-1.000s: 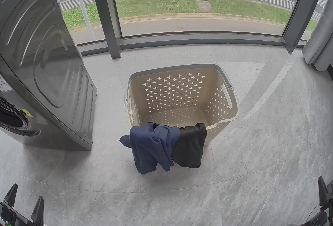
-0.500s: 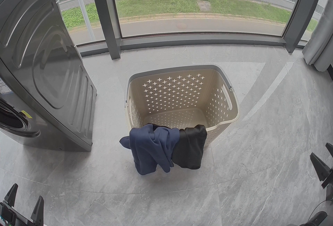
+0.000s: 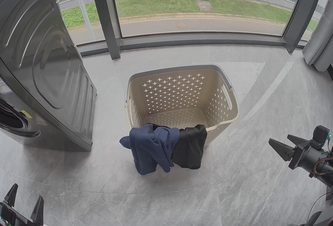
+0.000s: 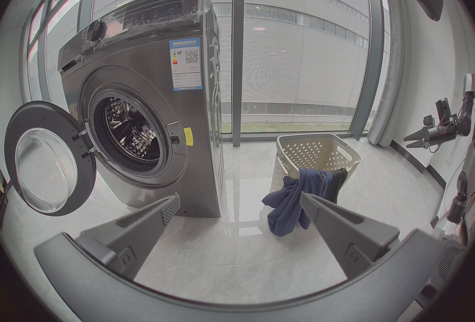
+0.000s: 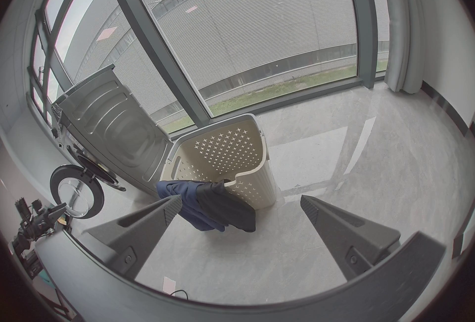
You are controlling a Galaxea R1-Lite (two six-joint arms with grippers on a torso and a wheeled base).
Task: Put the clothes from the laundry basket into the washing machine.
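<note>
Clothes [image 3: 152,147] hang over the basket's [image 3: 227,81] near rim, washer [image 3: 45,63] left of it. My right claw [image 3: 279,138], right of the basket, and left claw [image 3: 27,191] gape empty. First pickup pending: next, grasp the clothes.

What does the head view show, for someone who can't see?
A cream basket stands on the floor, a blue garment and a black garment draped over its near rim. A washing machine stands to its left, the open right gripper to its right.
</note>
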